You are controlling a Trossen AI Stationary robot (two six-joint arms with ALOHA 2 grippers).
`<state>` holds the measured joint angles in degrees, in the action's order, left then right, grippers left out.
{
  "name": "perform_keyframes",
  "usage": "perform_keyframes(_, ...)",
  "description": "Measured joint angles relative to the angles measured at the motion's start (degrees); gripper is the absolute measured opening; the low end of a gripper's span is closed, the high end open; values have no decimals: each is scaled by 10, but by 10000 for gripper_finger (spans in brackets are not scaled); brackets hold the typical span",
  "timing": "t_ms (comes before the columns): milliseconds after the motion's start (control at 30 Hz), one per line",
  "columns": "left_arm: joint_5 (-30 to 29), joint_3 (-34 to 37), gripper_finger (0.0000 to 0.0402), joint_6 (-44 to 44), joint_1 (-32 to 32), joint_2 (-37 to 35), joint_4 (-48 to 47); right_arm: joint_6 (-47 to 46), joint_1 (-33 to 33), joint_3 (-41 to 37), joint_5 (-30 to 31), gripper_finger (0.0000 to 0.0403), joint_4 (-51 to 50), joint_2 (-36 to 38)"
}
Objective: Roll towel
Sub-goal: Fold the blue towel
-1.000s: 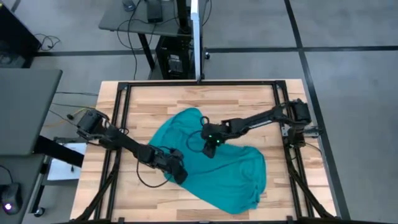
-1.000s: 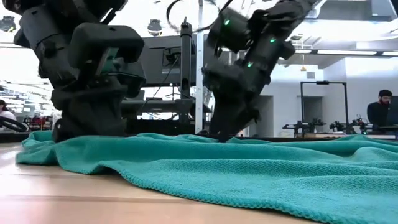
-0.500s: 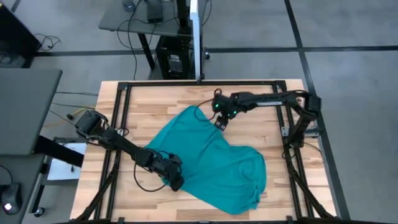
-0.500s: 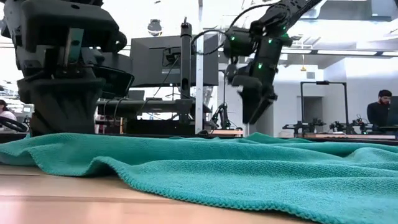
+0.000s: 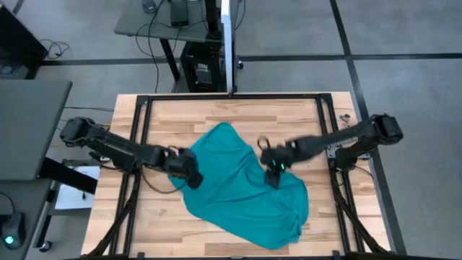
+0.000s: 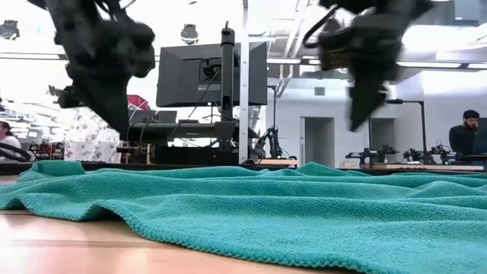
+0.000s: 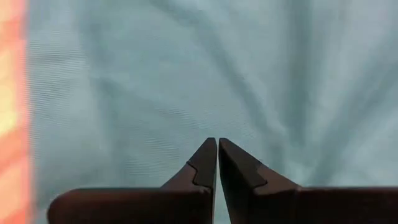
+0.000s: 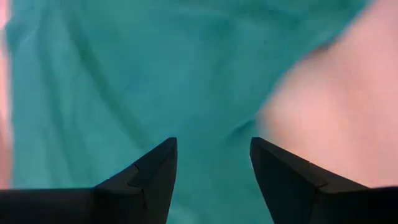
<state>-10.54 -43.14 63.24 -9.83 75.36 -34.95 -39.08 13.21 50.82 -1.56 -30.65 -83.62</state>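
Note:
The teal towel (image 5: pixel 245 191) lies spread and wrinkled on the wooden table (image 5: pixel 180 119), one rounded lobe toward the far edge and its wider end toward the near right. My left gripper (image 5: pixel 195 179) hangs over the towel's left edge, shut and empty, as the left wrist view (image 7: pixel 217 144) shows. In the low view it (image 6: pixel 122 131) is clear above the cloth (image 6: pixel 266 205). My right gripper (image 5: pixel 275 177) hangs over the towel's right part, open and empty (image 8: pixel 213 146). It is also clear of the cloth in the low view (image 6: pixel 356 122).
A black metal frame (image 5: pixel 144 144) runs along the table's left, far and right sides. Bare wood shows around the towel, widest at the far side and the near left. Beyond the far edge stand a monitor (image 6: pixel 213 72) and a post. A person (image 6: pixel 470 133) stands in the room at far right.
My left gripper has risen off the towel's near-left edge and gone toward the table's far-left. My right gripper has lifted off the towel's middle, swung out toward the far edge, then come back toward the near right, staying above the cloth.

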Motion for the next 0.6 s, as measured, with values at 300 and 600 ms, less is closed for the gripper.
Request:
perform_keyframes(300, 127, 51, 1, -121, 106, 46, 96, -218, 154, -42, 79, 196, 122, -33)
perform_keyframes(600, 105, 58, 1, -239, 149, 50, 36, -380, 215, -39, 99, 183, 198, -150)
